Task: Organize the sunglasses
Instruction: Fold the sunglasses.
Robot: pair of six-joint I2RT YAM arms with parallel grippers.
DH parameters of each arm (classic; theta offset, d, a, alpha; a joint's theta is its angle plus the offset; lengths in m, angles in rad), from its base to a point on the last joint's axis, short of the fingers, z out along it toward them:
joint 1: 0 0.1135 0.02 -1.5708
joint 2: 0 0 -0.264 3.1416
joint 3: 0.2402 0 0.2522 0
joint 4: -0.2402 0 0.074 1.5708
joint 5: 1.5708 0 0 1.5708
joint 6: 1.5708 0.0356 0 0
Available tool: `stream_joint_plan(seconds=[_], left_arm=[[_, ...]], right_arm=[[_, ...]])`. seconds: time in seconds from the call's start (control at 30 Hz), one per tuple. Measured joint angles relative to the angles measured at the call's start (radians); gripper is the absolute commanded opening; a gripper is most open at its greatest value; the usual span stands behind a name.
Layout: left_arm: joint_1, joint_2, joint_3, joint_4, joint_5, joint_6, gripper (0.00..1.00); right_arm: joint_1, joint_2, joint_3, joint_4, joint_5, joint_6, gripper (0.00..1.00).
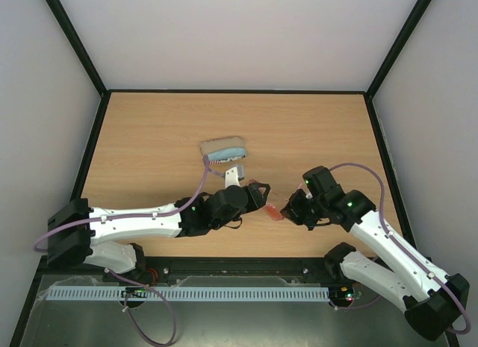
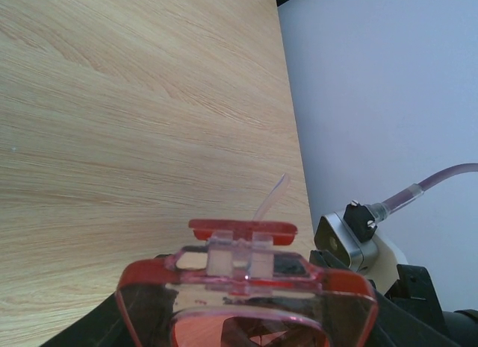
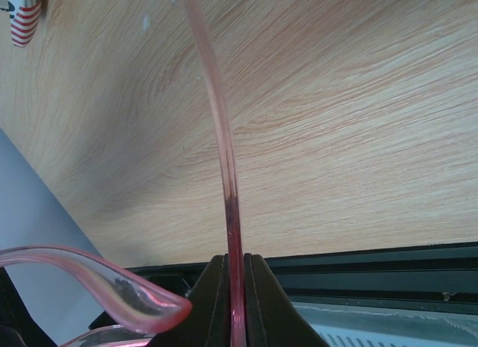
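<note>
Wooden table [image 1: 149, 138]; near its front edge the sunglasses [image 1: 275, 210] sit between the grippers. The right gripper [image 3: 237, 263] pinches one temple arm, probably to fold it, and the left gripper [image 1: 258, 194] flanks the lens frame, grip unclear.

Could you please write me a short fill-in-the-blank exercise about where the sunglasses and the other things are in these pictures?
1. The right gripper is shut on one slim ____ of the sunglasses.
2. The front frame of the sunglasses fills the bottom of the ____ wrist view.
3. In the top view, the oblong case and light-blue cloth lie farther back on the table than the sunglasses and to their ____.

Missing words: temple arm; left; left
</note>
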Motion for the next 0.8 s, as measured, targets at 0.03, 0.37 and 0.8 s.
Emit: stream_joint_plan(seconds=[0.03, 0.37, 0.8], left_arm=[[0.0, 0.0, 0.0, 0.0, 0.0, 0.0, 0.44], [0.004, 0.002, 0.0, 0.0, 0.002, -0.001, 0.43], [0.013, 0.002, -0.021, 0.0, 0.002, -0.001, 0.43]], right_arm=[[0.0, 0.001, 0.0, 0.0, 0.0, 0.0, 0.14], [0.0, 0.002, 0.008, 0.0, 0.002, -0.005, 0.23], [0.0, 0.002, 0.046, -0.022, 0.022, -0.016, 0.45]])
